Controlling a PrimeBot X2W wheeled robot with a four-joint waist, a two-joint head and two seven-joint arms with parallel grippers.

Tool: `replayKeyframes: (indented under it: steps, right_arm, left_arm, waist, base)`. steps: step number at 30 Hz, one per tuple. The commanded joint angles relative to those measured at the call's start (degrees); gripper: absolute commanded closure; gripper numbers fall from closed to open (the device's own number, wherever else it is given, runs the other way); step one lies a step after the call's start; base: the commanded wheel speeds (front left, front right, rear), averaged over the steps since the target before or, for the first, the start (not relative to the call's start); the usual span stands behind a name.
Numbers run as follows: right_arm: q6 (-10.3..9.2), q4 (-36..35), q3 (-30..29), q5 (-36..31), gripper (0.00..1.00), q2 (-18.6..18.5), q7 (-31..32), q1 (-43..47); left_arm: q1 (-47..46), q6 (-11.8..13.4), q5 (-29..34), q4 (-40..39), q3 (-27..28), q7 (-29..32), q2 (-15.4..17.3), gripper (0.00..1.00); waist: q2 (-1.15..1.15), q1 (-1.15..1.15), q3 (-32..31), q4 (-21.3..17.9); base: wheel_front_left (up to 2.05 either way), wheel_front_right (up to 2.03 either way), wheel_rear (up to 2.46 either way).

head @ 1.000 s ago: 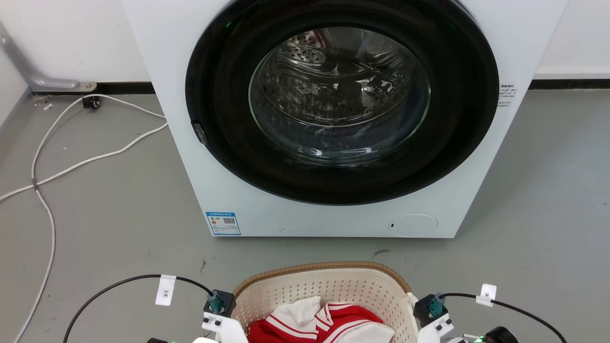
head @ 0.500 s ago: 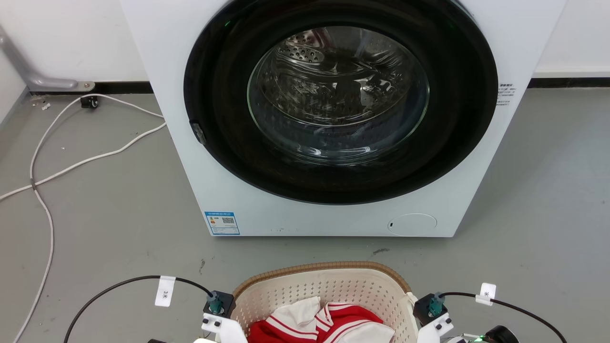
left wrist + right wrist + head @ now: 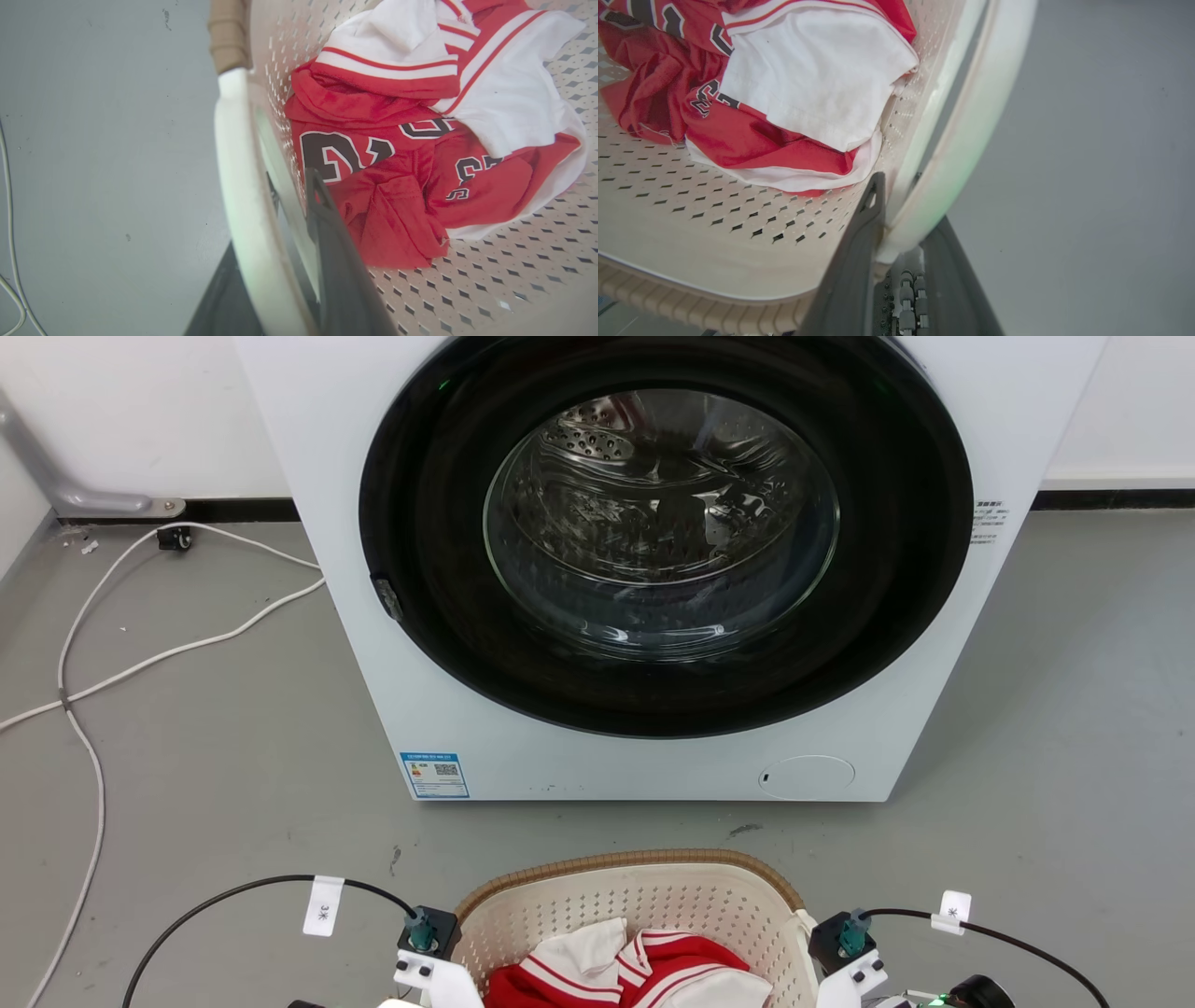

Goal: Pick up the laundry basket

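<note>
The basket (image 3: 635, 901) sits between our two pincers, with one pincer at each side handle. We cannot tell whether its base touches the floor (image 3: 187, 756).

Our left pincer (image 3: 273, 214) is closed down to the width of the left handle (image 3: 233, 163). One dark finger (image 3: 329, 242) lies inside the basket against the perforated wall. The other comes up outside, under the white handle, and its tip is hidden behind it. The handle fills the gap between them, so we have hold of it.

Our right pincer (image 3: 910, 200) mirrors this on the right handle (image 3: 971, 116). Its inner finger (image 3: 859, 261) presses the wall from inside the basket, and the outer one runs up behind the handle on the floor side. The jaws are narrowed onto the handle and grip it.

A red and white jersey (image 3: 383, 205) with dark numbers lies crumpled on the basket's bottom, between the pincers. It is just beyond the left inner fingertip and near the right one, and it touches neither. The brown rim (image 3: 635, 857) curves round the far end of the basket, ahead of both pincers.

Farther ahead, past a strip of grey floor, stands the washer (image 3: 373, 644), well apart from the basket. Its round dark door (image 3: 653, 532) faces us. White cords (image 3: 93, 616) trail over the floor off to the left of the left pincer.
</note>
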Motion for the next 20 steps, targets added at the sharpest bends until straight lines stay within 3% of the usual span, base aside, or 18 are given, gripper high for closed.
replayKeyframes:
  steps: [1,20]
  right_arm:
    - [-0.02,0.26,0.37,-0.22,1.0,-0.22,0.17,-0.62]
    - [-0.02,0.04,0.7,0.29,1.0,-0.22,0.4,-0.01]
  left_arm:
    - [-1.08,-0.65,0.01,-0.13,-0.32,-0.47,0.22,1.0]
    - [-1.23,-0.66,-2.26,0.0,-2.86,-0.68,0.11,1.0]
  waist:
    - [0.0,0.0,-0.01,-0.03]
    - [0.0,0.0,-0.17,-0.1]
  base:
    - [0.0,0.0,0.0]
    - [0.0,0.0,0.0]
